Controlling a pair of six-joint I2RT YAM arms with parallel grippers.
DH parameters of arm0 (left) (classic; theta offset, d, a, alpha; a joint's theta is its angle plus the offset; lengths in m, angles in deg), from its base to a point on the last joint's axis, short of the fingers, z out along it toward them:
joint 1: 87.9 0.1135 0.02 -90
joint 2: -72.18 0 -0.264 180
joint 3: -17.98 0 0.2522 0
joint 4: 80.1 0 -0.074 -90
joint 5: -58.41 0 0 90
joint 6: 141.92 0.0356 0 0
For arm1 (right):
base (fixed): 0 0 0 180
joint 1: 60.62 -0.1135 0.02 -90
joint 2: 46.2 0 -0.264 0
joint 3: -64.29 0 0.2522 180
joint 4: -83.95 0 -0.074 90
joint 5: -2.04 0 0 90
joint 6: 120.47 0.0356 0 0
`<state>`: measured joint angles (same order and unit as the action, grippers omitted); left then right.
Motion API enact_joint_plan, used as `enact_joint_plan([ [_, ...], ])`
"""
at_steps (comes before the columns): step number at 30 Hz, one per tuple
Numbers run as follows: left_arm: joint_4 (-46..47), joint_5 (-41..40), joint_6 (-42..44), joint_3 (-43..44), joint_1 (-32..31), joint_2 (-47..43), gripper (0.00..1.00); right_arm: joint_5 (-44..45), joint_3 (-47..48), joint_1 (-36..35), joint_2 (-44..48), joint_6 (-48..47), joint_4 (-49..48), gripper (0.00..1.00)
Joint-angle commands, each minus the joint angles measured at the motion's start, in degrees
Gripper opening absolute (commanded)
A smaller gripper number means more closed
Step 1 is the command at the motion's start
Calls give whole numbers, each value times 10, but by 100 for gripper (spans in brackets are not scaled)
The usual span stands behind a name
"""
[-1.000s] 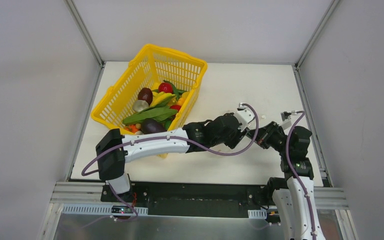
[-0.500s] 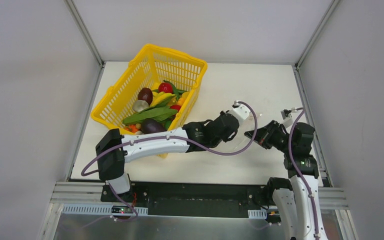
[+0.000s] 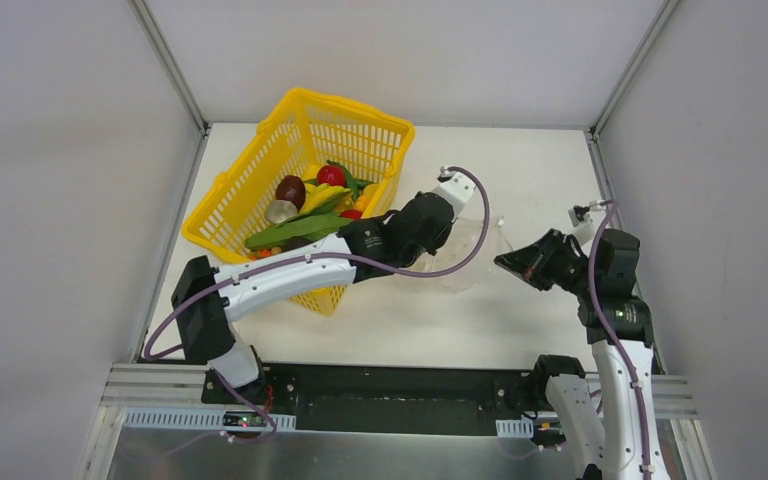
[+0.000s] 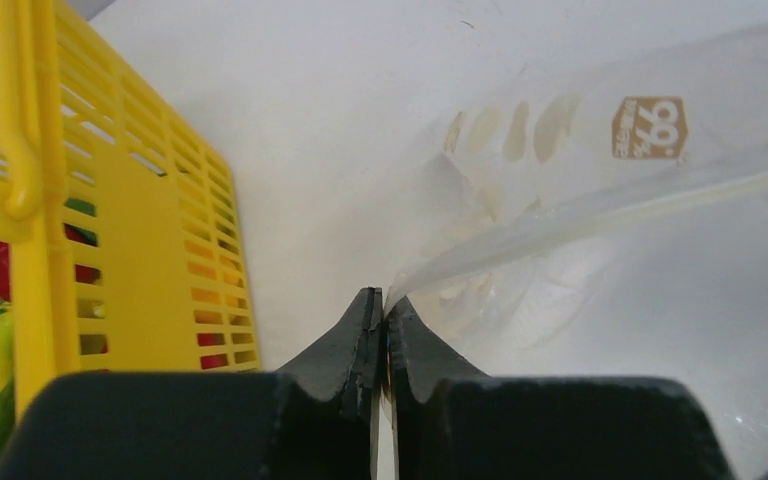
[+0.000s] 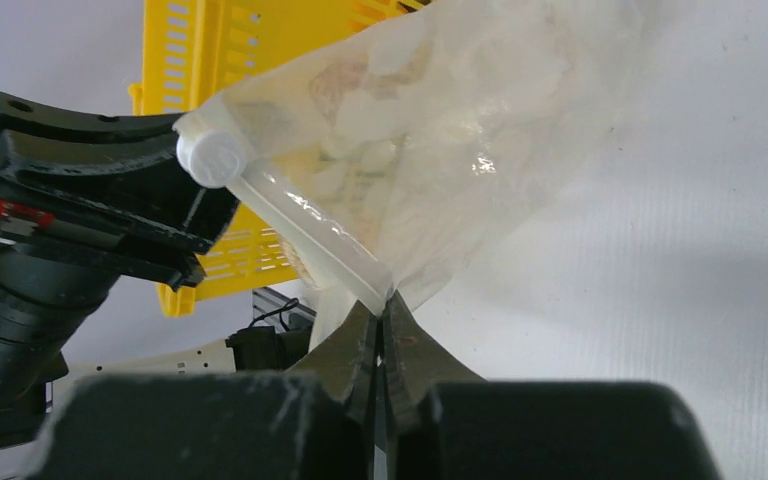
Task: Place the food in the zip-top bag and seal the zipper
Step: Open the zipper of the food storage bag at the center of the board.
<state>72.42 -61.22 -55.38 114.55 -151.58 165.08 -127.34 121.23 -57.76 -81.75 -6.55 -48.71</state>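
The clear zip-top bag hangs stretched between my two grippers above the table. My left gripper is shut on one end of its mouth edge, next to the yellow basket; in the left wrist view the bag and its zipper strip run off to the right. My right gripper is shut on the other end of the zipper; its jaws pinch the strip at the bag's top corner. The food lies piled in the basket; none shows in the bag.
The yellow mesh basket stands at the back left of the table, its wall close beside my left gripper. The left arm lies across the basket's front corner. White table lies behind and right of the bag.
My left gripper has moved back and left toward the basket, and my right gripper has barely moved. The bag is now pulled out between them.
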Motion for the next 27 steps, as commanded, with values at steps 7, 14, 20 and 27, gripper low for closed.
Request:
enact_joint_plan([
  [7,33,171,-127,2,5,-39,0,-19,-14,-4,-24,83,-115,32],
  [14,42,158,-193,6,21,-37,0,3,29,-15,-45,54,-64,50],
  [20,50,145,-218,13,21,-36,0,48,47,-50,-63,73,-63,51],
  [27,40,130,-240,32,20,-16,0,246,69,-218,-97,98,-39,48],
])
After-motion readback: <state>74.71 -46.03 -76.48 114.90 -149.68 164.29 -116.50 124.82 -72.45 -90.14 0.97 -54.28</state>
